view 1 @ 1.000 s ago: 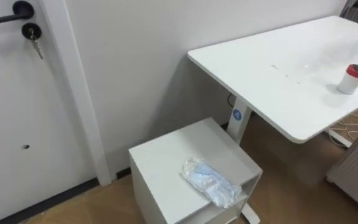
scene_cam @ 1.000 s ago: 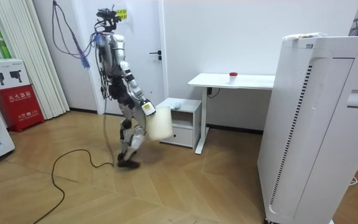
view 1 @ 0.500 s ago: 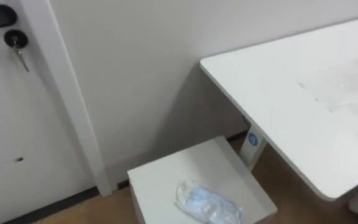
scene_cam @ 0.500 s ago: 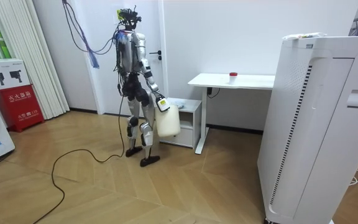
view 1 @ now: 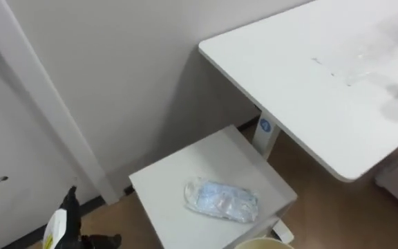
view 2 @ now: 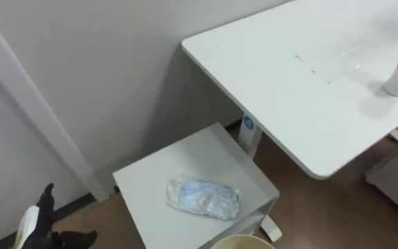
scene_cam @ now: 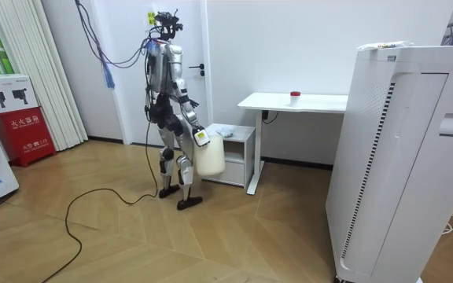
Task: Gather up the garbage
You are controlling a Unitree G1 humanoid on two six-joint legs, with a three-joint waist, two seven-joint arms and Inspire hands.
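Garbage: a crumpled bag (view 1: 221,200) of clear, bluish plastic film, wrinkled, flattened oblong. It lies flat on the smooth white cabinet top (view 1: 178,169). Its long axis runs left-right, with the right end dipping slightly toward the robot. It is off to the right of the left hand (view 1: 66,220) and well apart from it. That hand, at the lower left, is dark, shows extended fingers and holds nothing. Right hand (scene_cam: 200,138) is closed on the top of a cream plastic bin (scene_cam: 209,156), which hangs from it. The bag sits just beyond the bin's round rim.
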